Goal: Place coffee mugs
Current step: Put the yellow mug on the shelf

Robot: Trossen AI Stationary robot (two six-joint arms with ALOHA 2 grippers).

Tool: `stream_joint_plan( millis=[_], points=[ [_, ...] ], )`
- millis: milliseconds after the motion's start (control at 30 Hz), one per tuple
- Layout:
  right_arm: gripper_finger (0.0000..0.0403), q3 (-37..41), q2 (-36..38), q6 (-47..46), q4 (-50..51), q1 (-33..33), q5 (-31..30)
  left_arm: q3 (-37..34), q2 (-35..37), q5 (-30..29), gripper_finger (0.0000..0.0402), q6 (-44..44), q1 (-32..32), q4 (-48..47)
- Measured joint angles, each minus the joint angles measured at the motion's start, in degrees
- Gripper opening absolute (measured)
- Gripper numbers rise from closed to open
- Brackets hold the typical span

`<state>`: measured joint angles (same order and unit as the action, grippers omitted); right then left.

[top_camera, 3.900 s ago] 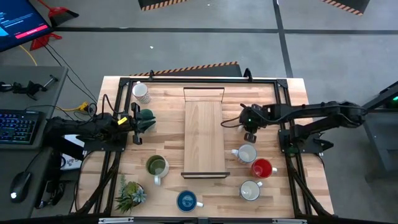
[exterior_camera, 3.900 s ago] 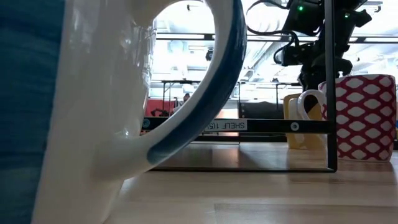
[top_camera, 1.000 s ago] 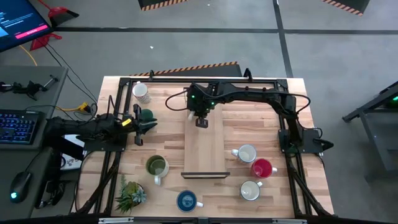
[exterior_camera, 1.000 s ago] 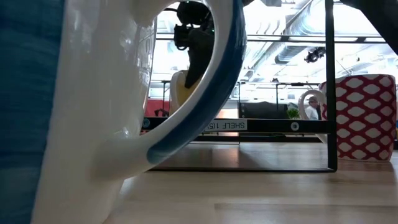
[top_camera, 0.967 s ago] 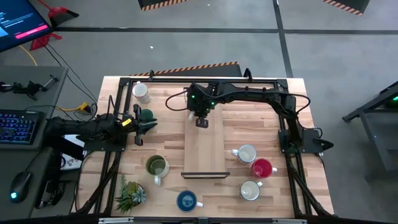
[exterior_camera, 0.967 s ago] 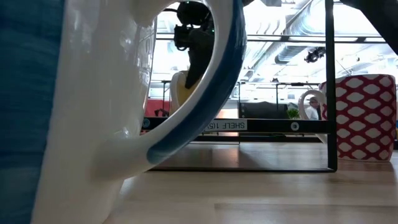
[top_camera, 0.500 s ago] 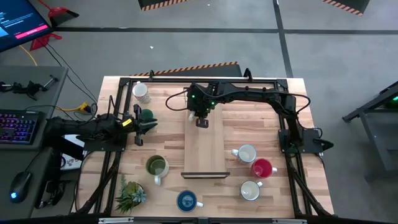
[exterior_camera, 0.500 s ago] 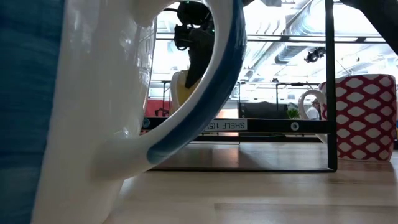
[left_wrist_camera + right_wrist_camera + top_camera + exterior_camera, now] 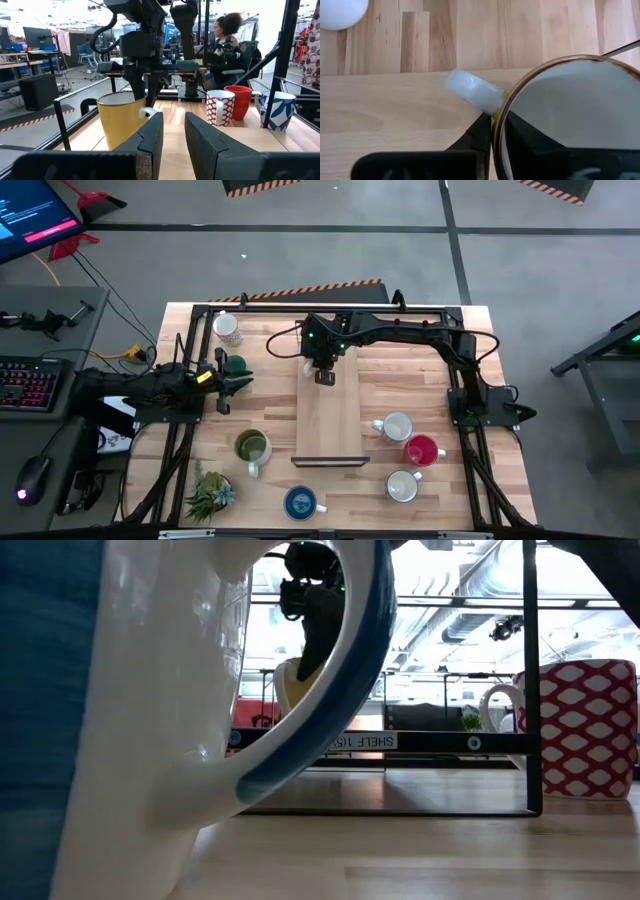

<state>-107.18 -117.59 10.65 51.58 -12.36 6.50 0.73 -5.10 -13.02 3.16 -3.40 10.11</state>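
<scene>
My right gripper (image 9: 323,373) reaches over the far end of the wooden shelf board (image 9: 328,415) and is shut on a yellow mug with a white inside (image 9: 570,110). The left wrist view shows this mug (image 9: 122,120) ahead and to the left. My left gripper (image 9: 240,380) waits open at the table's left, beside the teal-green mug (image 9: 235,364). A white patterned mug (image 9: 227,327) stands at the far left. The olive-green mug (image 9: 252,448) and blue mug (image 9: 301,502) stand near the front. A red-patterned white mug (image 9: 397,426), red mug (image 9: 422,450) and another white mug (image 9: 402,486) stand on the right. My right gripper pinches the yellow mug's rim (image 9: 498,114) right beside its white handle (image 9: 470,92), one finger inside the mug and one outside. The fingers come from above, pointing down. The mug hangs upright over the board's far end; whether its base touches the board cannot be told.
A black metal frame (image 9: 330,308) runs round the table's far edge and sides. A spiky green potted plant (image 9: 208,492) sits at the near left corner. In the low view the blue mug (image 9: 150,720) fills the left half. A seated person (image 9: 222,45) shows beyond the table.
</scene>
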Motion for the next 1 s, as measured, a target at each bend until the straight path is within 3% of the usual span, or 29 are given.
stream_joint_plan(
  millis=[500, 1000],
  points=[
    [0.0109, 0.1, -0.1, 0.3, -4.2, 0.0, -3.0, 0.0, 0.0, 0.0, 0.007, 0.0, 0.0, 0.0],
    [0.0114, 0.1, -0.2, 1.5, -6.6, -0.1, -6.3, 0.0, 0.0, 0.0, 0.007, -0.1, 0.0, -0.1]
  ],
)
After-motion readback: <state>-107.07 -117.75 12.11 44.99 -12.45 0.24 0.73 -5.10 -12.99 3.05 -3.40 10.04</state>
